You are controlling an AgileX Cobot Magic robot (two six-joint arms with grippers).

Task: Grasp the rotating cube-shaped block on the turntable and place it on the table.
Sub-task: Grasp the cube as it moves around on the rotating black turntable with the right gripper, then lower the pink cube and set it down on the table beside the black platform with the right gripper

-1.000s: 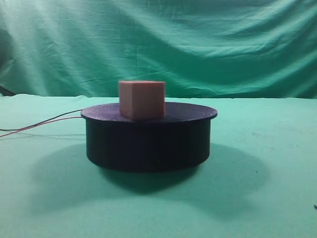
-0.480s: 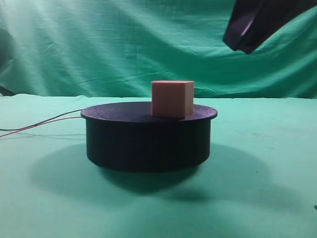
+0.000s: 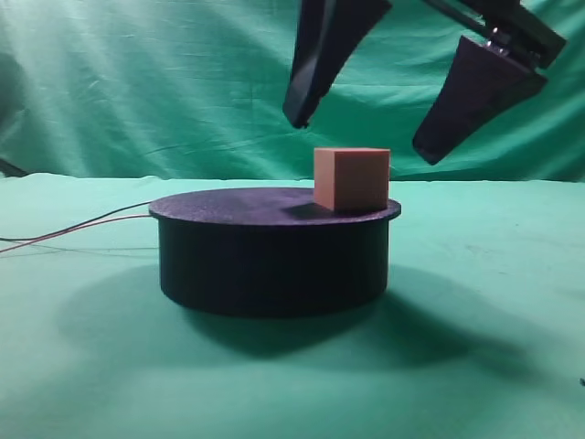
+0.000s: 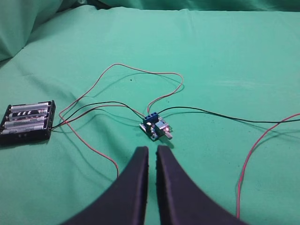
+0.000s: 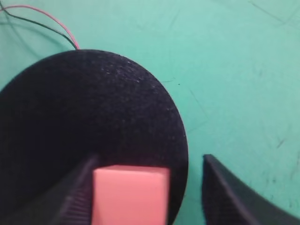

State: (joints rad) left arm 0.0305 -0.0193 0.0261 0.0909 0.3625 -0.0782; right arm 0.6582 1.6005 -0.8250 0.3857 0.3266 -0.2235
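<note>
Salmon-pink and sharp-edged, the small matte cube-shaped block [image 3: 352, 179] sits at about 3 o'clock on the flat round top of the wide, low black turntable [image 3: 274, 261], close to the rim, in the exterior high view. The right gripper [image 3: 361, 137] hangs above it with its dark tapered fingers [image 3: 322, 55] spread wide, one tip at the block's 11 o'clock and the other at its 2 o'clock, neither touching it. From the right wrist camera the block [image 5: 130, 194] lies between those fingers, near the disc's edge. Thin red and black wires [image 3: 73, 229] run off at 9 o'clock across the green fabric table [image 3: 494, 366]. The left gripper [image 4: 152, 152] hovers elsewhere, fingers nearly pressed together on nothing, above a small blue circuit board [image 4: 155, 127] and a black battery holder [image 4: 27, 121].
</note>
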